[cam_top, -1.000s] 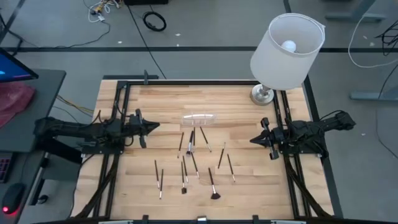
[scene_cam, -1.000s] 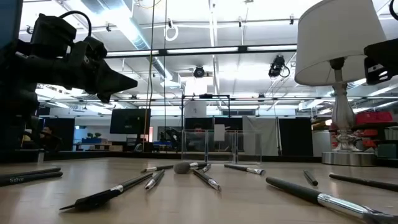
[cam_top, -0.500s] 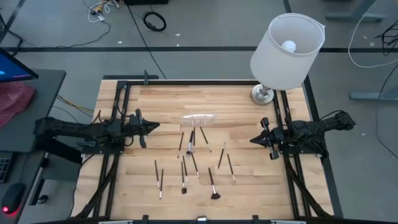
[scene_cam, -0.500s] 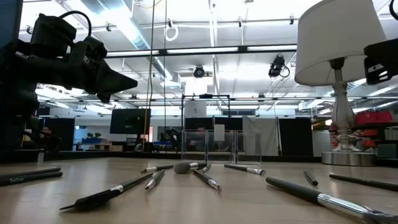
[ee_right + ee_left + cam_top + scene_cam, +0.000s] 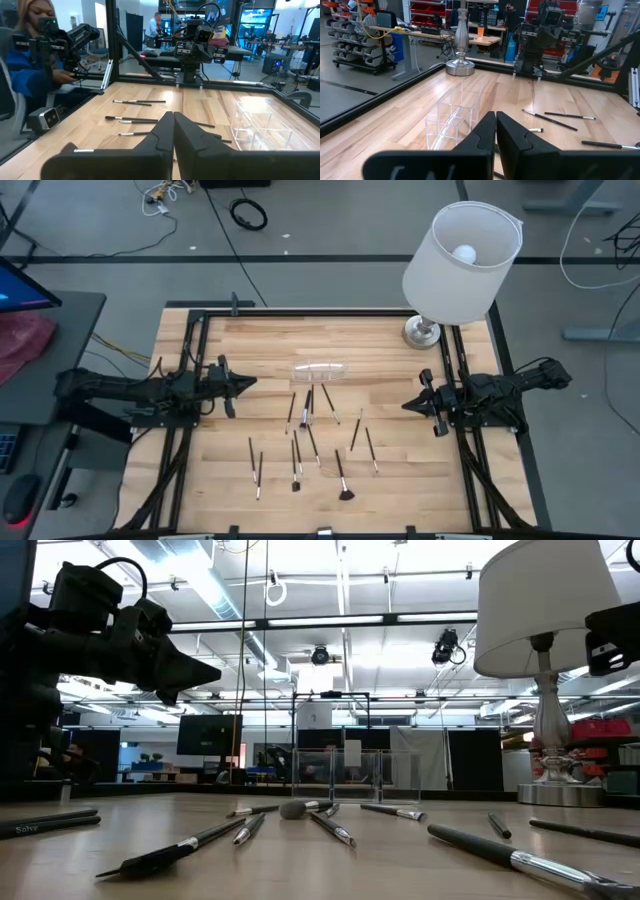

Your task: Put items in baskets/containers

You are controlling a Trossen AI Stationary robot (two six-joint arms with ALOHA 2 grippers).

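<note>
Several thin makeup brushes with dark handles lie scattered flat on the middle of the wooden table, one fan-shaped. A clear plastic container stands upright just beyond them; the left wrist view shows the container, the right wrist view too. My left gripper hovers shut at the table's left side, pointing level toward the middle. My right gripper hovers shut at the right side, facing it. Both are well clear of the brushes.
A lamp with a white shade and metal base stands at the table's far right corner. A black frame rail runs around the table. A seated person shows beyond the table's near side in the right wrist view.
</note>
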